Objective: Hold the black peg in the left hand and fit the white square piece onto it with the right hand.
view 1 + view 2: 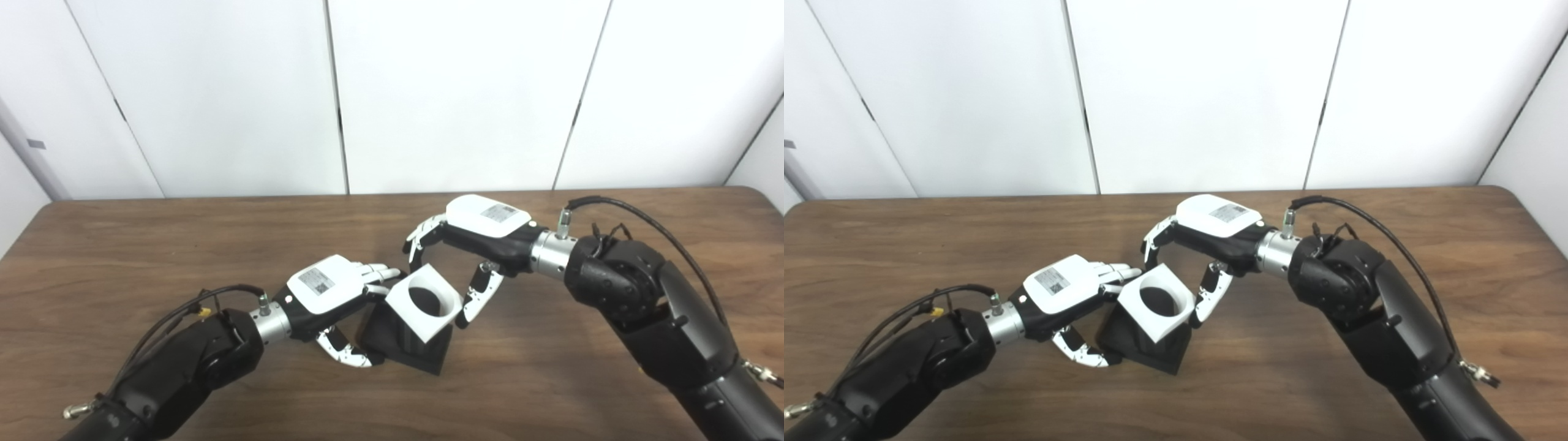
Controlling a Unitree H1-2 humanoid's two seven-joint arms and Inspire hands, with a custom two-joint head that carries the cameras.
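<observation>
Nearest to me, both black forearms come up from the bottom edge, one at lower left and one at lower right, and meet near the middle of the frame over the brown wooden desk (122, 245).

My left hand (331, 294) sits just left of centre with its fingers (376, 272) stretched over the top of the black peg (407, 346) and its thumb curled under the lower left side, so it is closed on that piece. I see the peg as a dark block whose lower corner looks to rest on the desk, tilted toward the upper right.

Above it is the white square piece (422, 309), tilted the same way, with a round hole showing dark inside; I cannot tell how close it is to going on.

My right hand (474, 245) reaches in from the right, above and behind the white piece. Its fingers curl down at the piece's upper edge and its thumb lies along the right side, touching or nearly so; I cannot tell whether it truly grips.

Beyond the desk, white wall panels (459, 92) fill the top of the frame.
</observation>
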